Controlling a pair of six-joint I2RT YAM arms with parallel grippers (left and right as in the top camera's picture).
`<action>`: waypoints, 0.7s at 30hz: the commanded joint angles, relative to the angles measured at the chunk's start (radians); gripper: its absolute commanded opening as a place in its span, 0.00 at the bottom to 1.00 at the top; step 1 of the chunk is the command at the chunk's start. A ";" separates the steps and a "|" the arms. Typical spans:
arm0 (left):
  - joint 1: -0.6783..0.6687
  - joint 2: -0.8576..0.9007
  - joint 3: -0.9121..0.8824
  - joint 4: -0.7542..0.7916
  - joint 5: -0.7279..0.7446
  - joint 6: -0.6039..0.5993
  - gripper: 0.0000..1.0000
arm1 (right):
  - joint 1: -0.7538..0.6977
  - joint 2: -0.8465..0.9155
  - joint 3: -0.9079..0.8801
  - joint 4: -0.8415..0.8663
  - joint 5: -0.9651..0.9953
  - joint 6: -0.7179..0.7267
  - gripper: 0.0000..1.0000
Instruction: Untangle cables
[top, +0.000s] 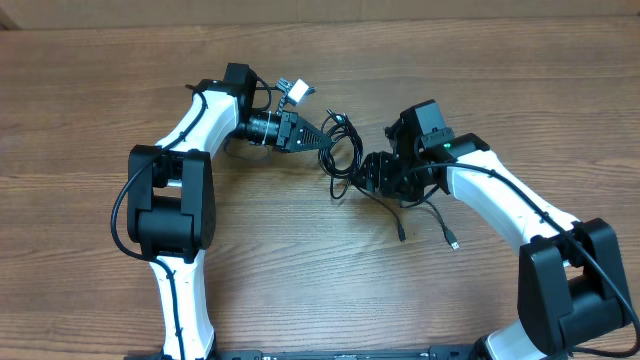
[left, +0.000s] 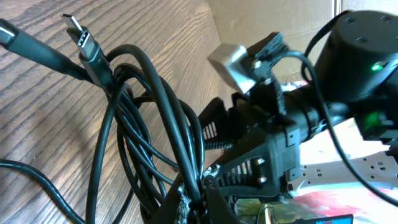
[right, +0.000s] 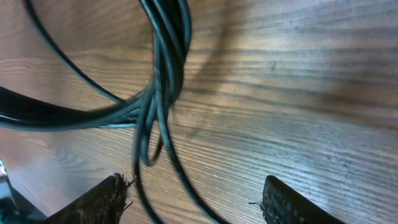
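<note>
- Overhead: the cables hang bunched in loose loops above the surface, between my left pincer and my right pincer.
- Left pincer is clamped on several strands where they cross.
- Right pincer stands wide apart, holding nothing; two strands run between its jaws.
- These cords look light, limp and slick; I'd take a single strand near a plug, not the bundle.

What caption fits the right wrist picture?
Open right gripper hovers by bunched black cables over a wooden table.
</note>
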 joint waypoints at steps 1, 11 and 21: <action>0.002 0.003 0.008 0.000 0.047 0.022 0.04 | 0.017 0.014 -0.040 0.056 -0.075 -0.008 0.68; 0.002 0.003 0.008 -0.003 0.046 0.022 0.04 | 0.084 0.040 -0.074 0.204 -0.068 0.032 0.62; 0.002 0.003 0.008 -0.002 0.046 0.023 0.04 | 0.087 0.095 -0.074 0.312 -0.069 0.132 0.27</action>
